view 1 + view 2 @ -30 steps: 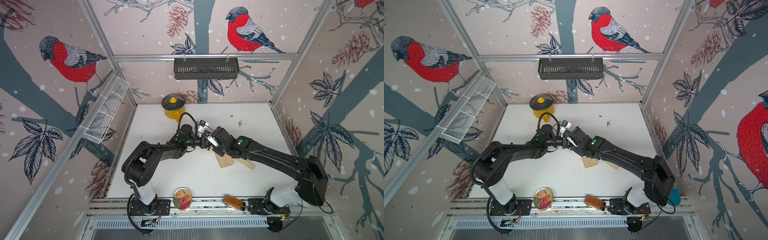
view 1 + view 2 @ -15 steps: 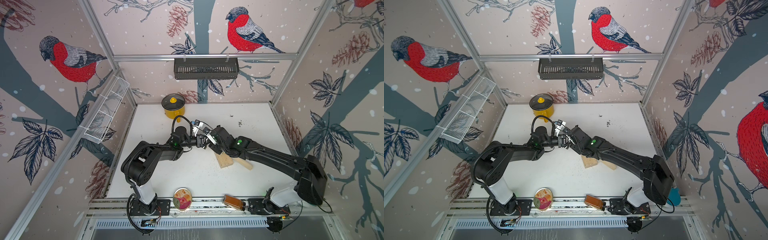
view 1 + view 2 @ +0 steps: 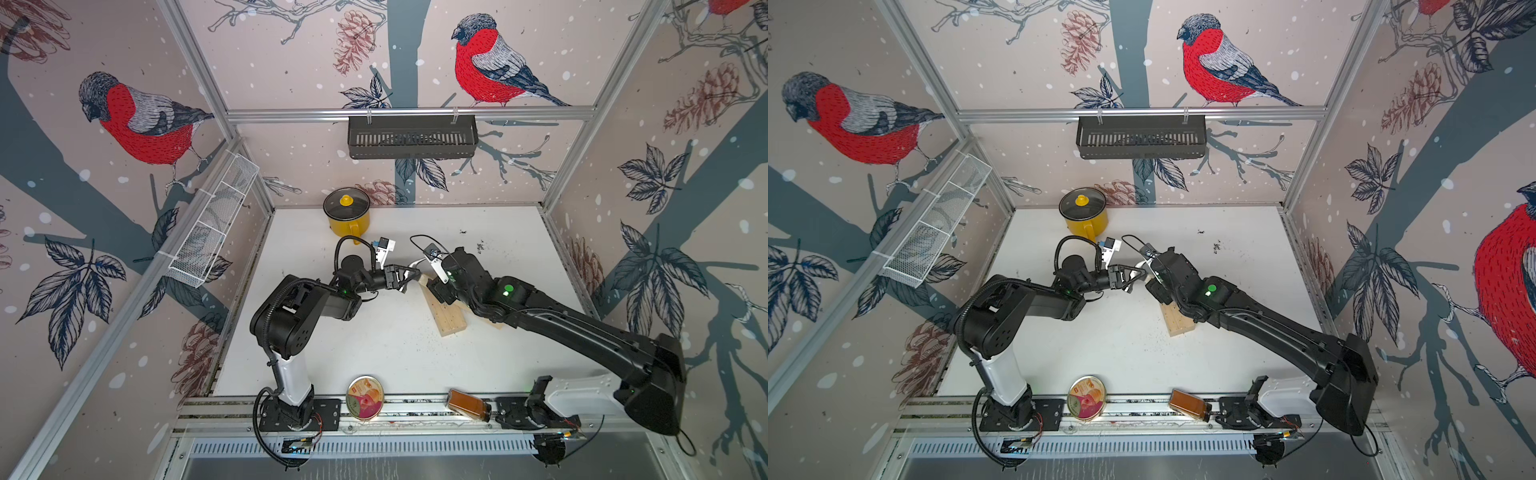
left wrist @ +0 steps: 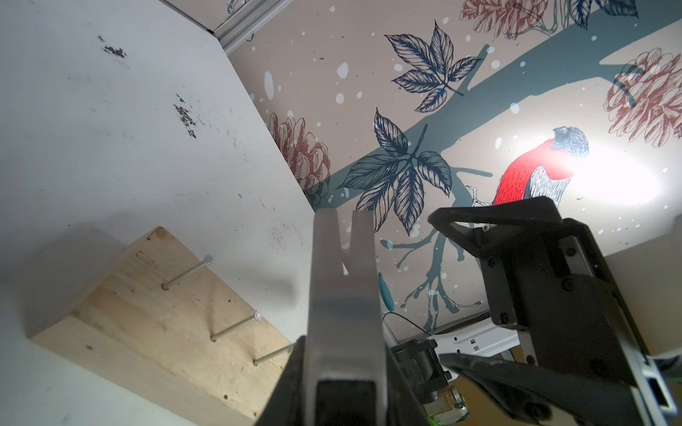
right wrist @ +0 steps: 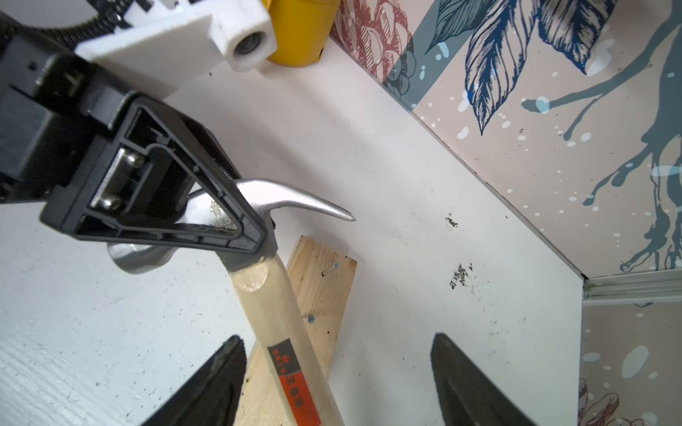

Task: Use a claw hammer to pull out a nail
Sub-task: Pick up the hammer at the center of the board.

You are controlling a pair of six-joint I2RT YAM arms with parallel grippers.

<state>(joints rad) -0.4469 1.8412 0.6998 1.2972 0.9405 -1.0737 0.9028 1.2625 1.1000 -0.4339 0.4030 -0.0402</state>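
the claw hammer (image 5: 275,317) isn't on the tabletop (image 3: 374,357) at all. it hangs in the air about the middle of it, over the end of the wooden block (image 3: 451,322) that points toward the back edge. the left gripper (image 3: 402,277) is clamped across the grey steel head, and that is all that carries the hammer. the right gripper (image 5: 337,343) stands wide apart with the pale handle running down between its fingers (image 5: 228,369). it sits closer to one pad, but i can see no contact, so that hand grips nothing.

three nails (image 4: 236,326) stand proud of the block's top face, and none looks started. in the left wrist view the split claw points up and away from them, well apart.

to my eye this is a change of hands, with the pull itself not begun. next the right fingers need to close squarely on the handle, low enough for leverage. then the left can let go of the head without the tool dropping. after that the claw has to turn down and slide under one nail's head.
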